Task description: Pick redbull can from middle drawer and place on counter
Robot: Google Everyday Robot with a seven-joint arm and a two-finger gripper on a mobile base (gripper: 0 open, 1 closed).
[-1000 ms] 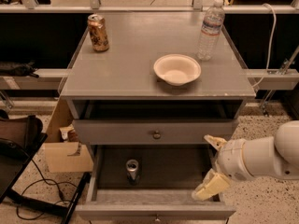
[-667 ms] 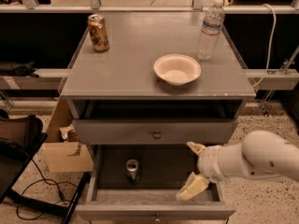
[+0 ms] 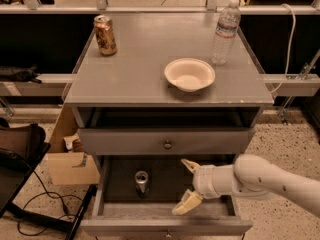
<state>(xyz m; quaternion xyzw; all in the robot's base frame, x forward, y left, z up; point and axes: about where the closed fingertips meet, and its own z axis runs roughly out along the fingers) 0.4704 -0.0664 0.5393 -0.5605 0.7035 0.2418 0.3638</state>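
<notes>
The redbull can point(image 3: 142, 182) stands upright on the dark floor of the open middle drawer point(image 3: 120, 196), left of centre, and it is the only thing in that drawer. To its right, over the drawer's inside and apart from the can, is the gripper point(image 3: 182, 186). Its pale fingers point(image 3: 188, 202) are spread wide, one above the other, with nothing between them, and the white arm point(image 3: 260, 179) reaches in from the lower right. Above, the upper drawer with its round knob point(image 3: 167, 144) is partly open. On the bench point(image 3: 140, 69) sit a shallow white bowl point(image 3: 190, 75) with nothing in it, a clear water bottle point(image 3: 226, 31) behind it near the right edge, and a gold-brown can point(image 3: 105, 35) at the far left. A cardboard box point(image 3: 70, 166) rests on the floor left of the cabinet. Compared with a moment ago, the gripper has moved leftward across the drawer, nearer the can, while the can, bowl and bottle have not shifted.
</notes>
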